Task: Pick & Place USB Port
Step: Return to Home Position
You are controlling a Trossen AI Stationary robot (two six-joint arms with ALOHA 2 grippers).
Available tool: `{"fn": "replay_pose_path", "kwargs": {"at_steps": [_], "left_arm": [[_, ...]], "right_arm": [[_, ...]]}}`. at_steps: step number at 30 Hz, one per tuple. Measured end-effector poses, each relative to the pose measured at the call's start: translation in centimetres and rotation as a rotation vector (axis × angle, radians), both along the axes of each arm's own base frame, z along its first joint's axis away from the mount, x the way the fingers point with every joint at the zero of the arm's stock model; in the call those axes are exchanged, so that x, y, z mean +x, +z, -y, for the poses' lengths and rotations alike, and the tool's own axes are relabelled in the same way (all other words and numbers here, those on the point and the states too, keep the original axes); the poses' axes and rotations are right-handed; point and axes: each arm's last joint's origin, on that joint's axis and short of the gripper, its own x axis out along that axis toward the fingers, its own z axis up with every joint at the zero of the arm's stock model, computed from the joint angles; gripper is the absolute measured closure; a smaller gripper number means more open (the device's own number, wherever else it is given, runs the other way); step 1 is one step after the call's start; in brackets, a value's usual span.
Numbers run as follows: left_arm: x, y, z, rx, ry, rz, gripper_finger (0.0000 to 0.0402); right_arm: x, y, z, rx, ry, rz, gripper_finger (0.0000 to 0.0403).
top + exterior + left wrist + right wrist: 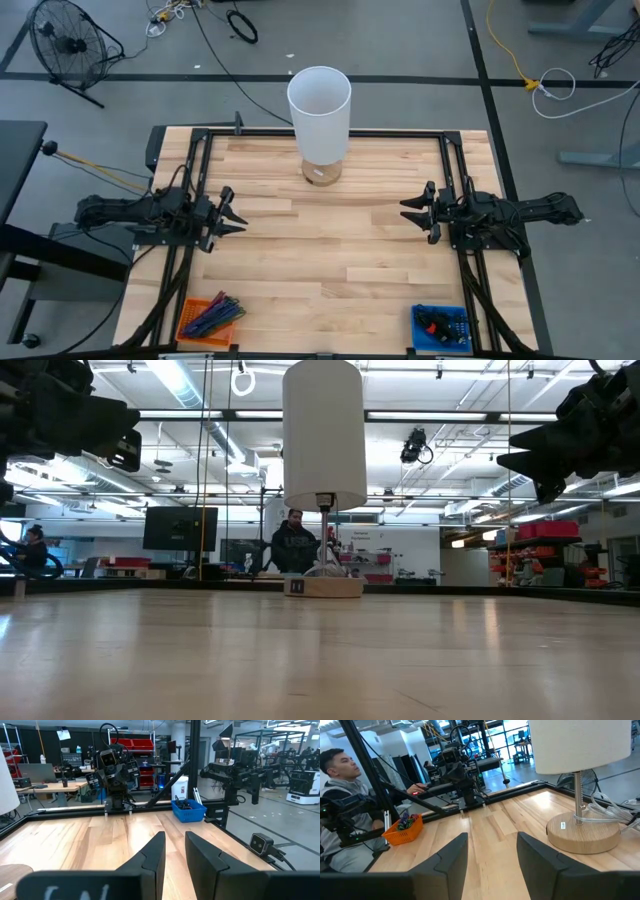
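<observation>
Blk cable (434,322) in blue bin (417,332), multicolor cables (216,314) in orange bin (184,327) at surface (330,260) corners; left gripper (235,212) & right gripper (408,213) fingers apart, wide wood btwn.

Seen from above, a grey floor (400,40) fills the top of the frame; a black floor fan (65,45) stands at upper left; dark cables (250,33) trail across top centre; a white cable coil (543,90) lies at upper right. At table height, a large workshop hall opens behind; long ceiling strip lights (180,380) run overhead; a dark monitor (180,528) sits at centre left; a person (295,545) is at centre; red storage bins (545,530) line shelves at right. In the right wrist view, another person (340,795) sits at the left edge; bright windows (515,732) show at top centre.
</observation>
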Motion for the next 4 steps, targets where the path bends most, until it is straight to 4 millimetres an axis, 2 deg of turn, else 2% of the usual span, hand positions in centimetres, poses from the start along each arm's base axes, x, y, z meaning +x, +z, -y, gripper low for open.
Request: {"fn": "replay_pose_path", "kwargs": {"at_steps": [4], "left_arm": [[0.00, 0.00, 0.00, 0.000, 0.000, 0.000, 0.0323]], "right_arm": [[0.00, 0.00, 0.00, 0.000, 0.000, 0.000, 0.0234]]}}
